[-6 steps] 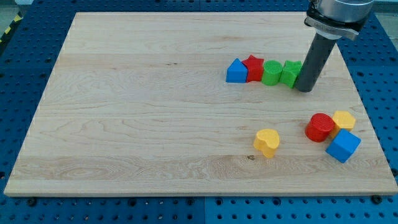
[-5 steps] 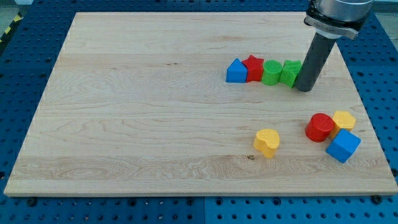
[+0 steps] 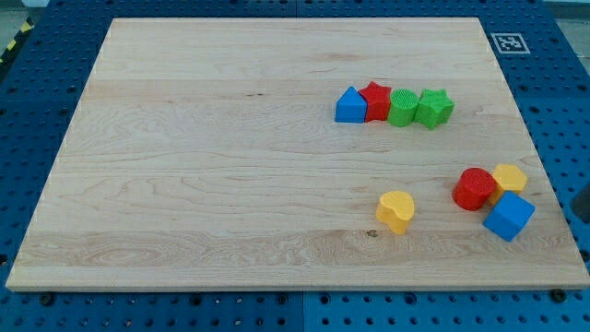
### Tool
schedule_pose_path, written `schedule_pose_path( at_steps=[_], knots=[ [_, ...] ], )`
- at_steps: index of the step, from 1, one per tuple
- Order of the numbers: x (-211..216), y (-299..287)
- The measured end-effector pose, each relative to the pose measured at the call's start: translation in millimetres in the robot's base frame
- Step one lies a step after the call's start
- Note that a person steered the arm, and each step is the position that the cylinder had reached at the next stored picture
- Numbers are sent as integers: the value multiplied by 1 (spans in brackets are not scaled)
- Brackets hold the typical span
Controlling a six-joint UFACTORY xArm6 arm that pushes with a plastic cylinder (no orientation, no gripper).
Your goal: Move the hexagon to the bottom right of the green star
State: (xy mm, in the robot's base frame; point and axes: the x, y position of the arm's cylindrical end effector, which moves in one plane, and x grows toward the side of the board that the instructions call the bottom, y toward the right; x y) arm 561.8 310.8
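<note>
On my feed the pale wooden board (image 3: 230, 166) lies on a blue perforated table (image 3: 28, 111), and a small black-and-white square marker (image 3: 509, 42) sits at the board's top right corner. My tip does not show over the board. The only hint of the arm is a dark sliver (image 3: 583, 203) at the view's right edge, level with the lower blocks, too cut off for me to tell what part it is, so I cannot place the tip relative to any block. The rod carries no jaws and holds nothing that I can see.

Near the view's upper right, four blocks form a touching row: a blue triangular block (image 3: 349, 106) at the left, then a red star block (image 3: 375, 100), a green rounded block (image 3: 403, 107), and the green star block (image 3: 433, 108) at the right end.

The yellow hexagon block (image 3: 509, 177) rests lower down near the board's right edge, well below the green star and to its right. It touches a red cylinder block (image 3: 474, 188) on its left and a blue cube block (image 3: 508, 217) just beneath it. A yellow heart-shaped block (image 3: 395, 210) lies alone, further toward the view's left.
</note>
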Motion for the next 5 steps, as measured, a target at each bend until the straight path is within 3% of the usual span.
schedule_pose_path(
  at_steps=[3, 4, 5],
  knots=[
    [-49, -70],
    [-20, -69],
    [-32, -101]
  ],
)
